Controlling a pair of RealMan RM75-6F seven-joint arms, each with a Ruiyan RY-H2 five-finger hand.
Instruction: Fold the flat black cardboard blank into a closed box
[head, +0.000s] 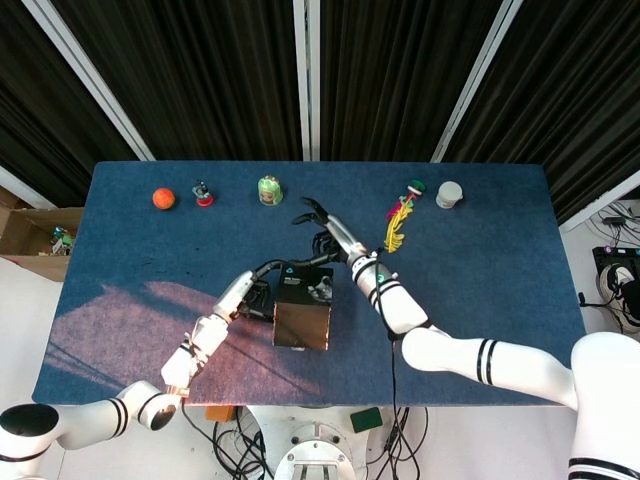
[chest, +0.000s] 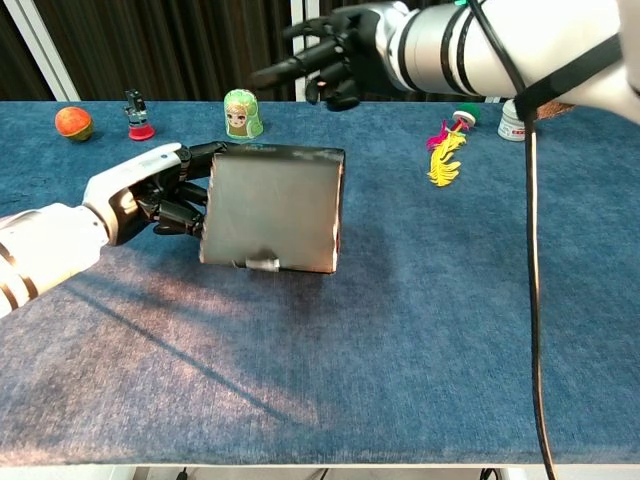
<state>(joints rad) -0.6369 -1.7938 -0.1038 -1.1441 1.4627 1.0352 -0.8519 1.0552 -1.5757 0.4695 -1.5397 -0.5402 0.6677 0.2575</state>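
Observation:
The black cardboard box (head: 303, 318) (chest: 272, 208) sits mid-table with its lid folded down over the top, and a small tab shows at the lid's front edge. My left hand (head: 250, 296) (chest: 160, 190) grips the box's left wall, fingers curled against it. My right hand (head: 325, 228) (chest: 330, 55) hovers above and behind the box with its fingers spread, holding nothing and clear of the lid. In the chest view the box looks slightly tilted toward the camera.
Along the far edge stand an orange ball (head: 163, 198) (chest: 72, 122), a small figurine (head: 203, 194), a green doll (head: 268, 189) (chest: 241, 113), a yellow-pink feather toy (head: 398, 218) (chest: 444, 155) and a white cup (head: 449, 194).

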